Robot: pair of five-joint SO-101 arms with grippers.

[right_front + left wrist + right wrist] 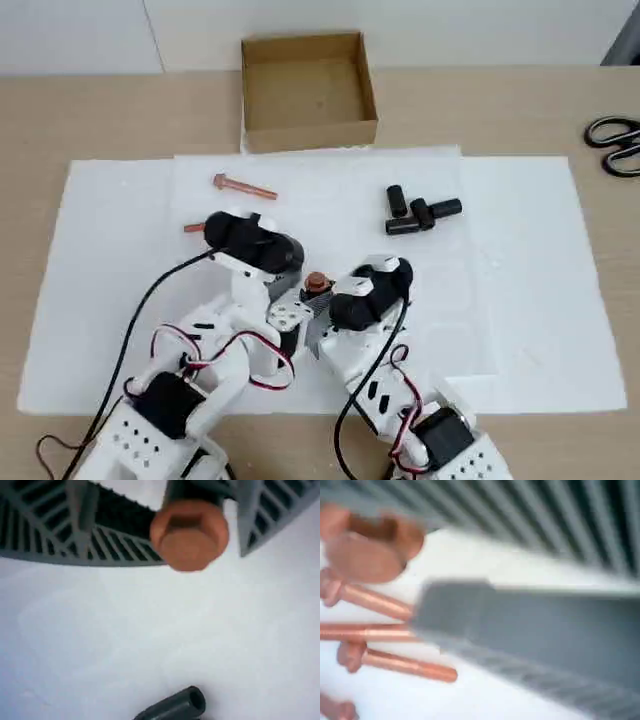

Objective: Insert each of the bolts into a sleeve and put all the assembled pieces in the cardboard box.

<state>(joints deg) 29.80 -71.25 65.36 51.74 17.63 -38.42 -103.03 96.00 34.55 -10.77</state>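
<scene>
Bright, even light, soft faint shadows on the white sheet (530, 300) beneath the arms (250, 330)

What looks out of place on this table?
A pair of black-handled scissors lies off the white sheet, on the wooden table, with no part in the assembly. The black cylindrical sleeves lie jumbled together.

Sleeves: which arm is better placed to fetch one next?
Probably right: the sleeves lie on the right arm's side of the sheet; a loose bolt lies nearer the left arm.

White plastic arms (228, 302) carry black motors (250, 241), red and black cables (131, 328), grey ribbed fingers (50, 535).
</scene>
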